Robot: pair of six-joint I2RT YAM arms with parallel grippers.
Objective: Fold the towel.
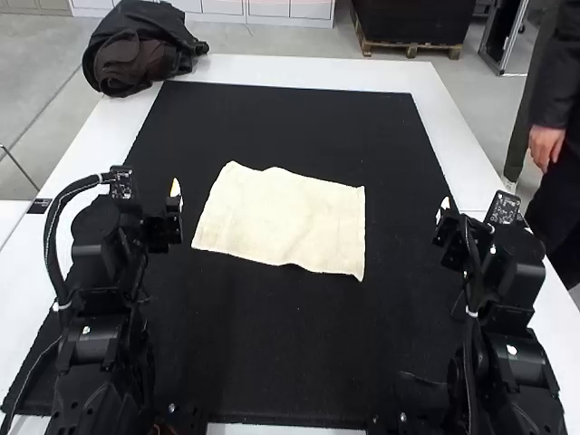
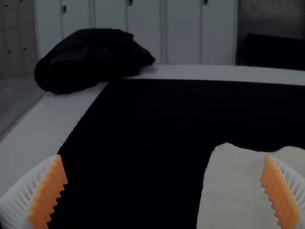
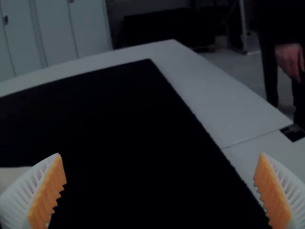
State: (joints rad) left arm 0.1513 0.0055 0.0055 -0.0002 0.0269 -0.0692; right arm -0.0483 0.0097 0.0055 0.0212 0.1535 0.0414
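Cream, soft-looking cloth towel (image 1: 283, 220), spread as a roughly four-sided sheet with wavy edges on the flat black mat (image 1: 299, 362), between the left gripper (image 1: 176, 210) and the right gripper (image 1: 443, 217), each with white, ribbed fingers and serrated orange pads (image 2: 46, 195) spread apart.

The left arm (image 1: 95, 313) and right arm (image 1: 515, 317) stand well apart. Left gripper (image 1: 175, 198) gapes wide; right gripper (image 1: 443, 212) likewise.
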